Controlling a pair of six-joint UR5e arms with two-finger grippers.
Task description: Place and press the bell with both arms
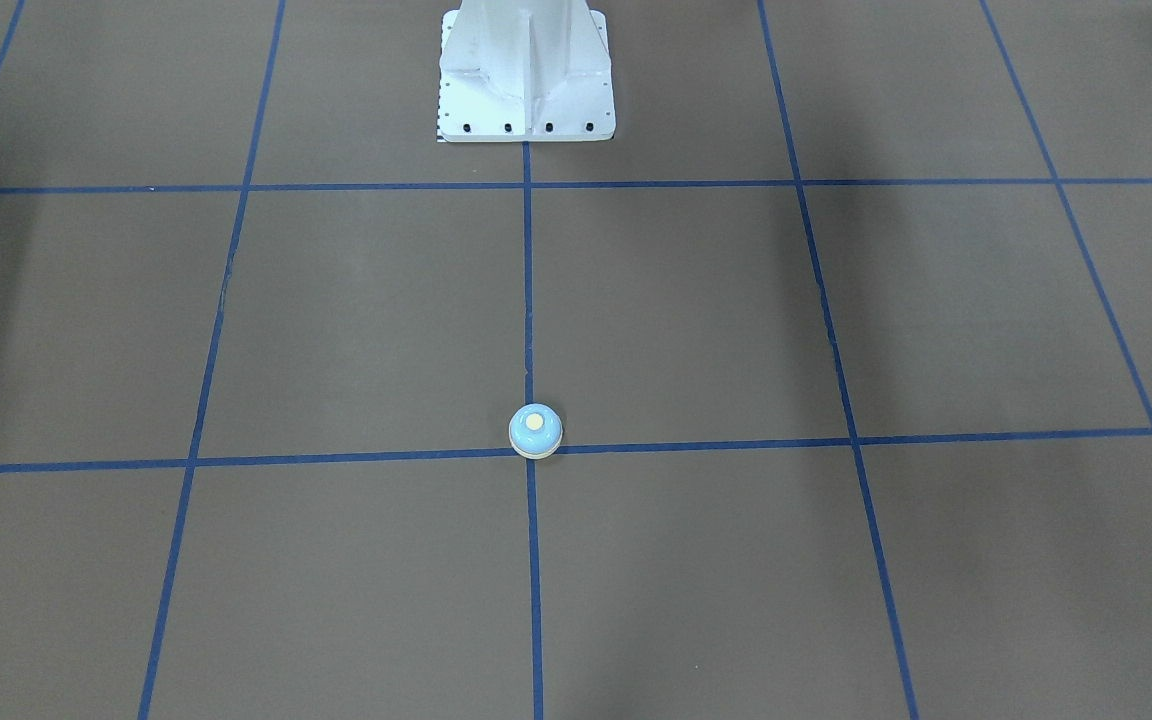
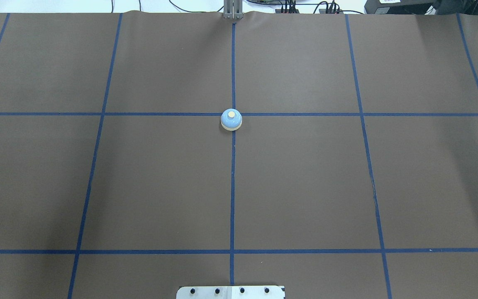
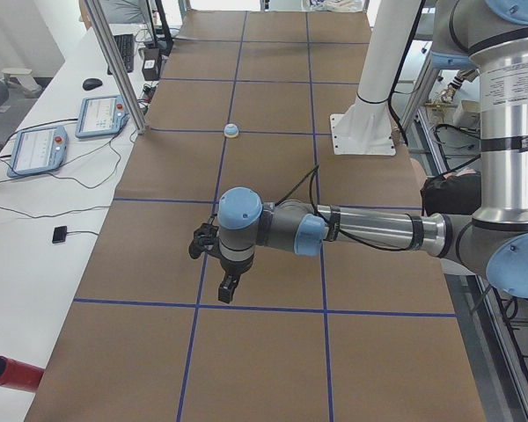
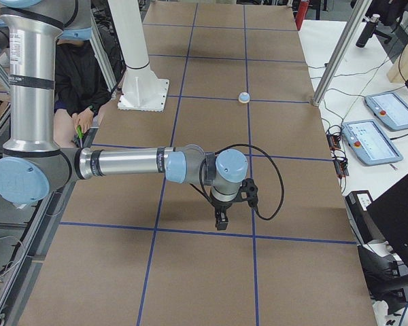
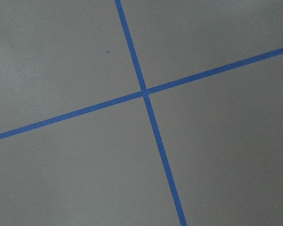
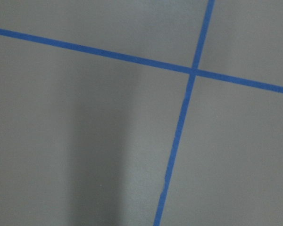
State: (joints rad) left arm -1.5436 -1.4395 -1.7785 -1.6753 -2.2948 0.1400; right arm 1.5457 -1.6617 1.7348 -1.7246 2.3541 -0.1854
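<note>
— Which way does the bell (image 2: 231,119) face?

— Upright, cream button on top. It sits on a crossing of the blue tape lines (image 2: 232,187), a little above the middle of the overhead frame. It is round, so no long axis shows.

— What is hard to make out?

— Both grippers appear only in the side views, small and dark, so it cannot be told whether either is open or closed. The white pedestal (image 1: 526,80) is cut off by the front view's top edge.

— And the arms?

— The left arm (image 3: 370,230) and right arm (image 4: 122,163) each hold the forearm level above the table (image 2: 305,187). The left gripper (image 3: 226,295) and right gripper (image 4: 221,224) point down, well apart from the bell.
</note>
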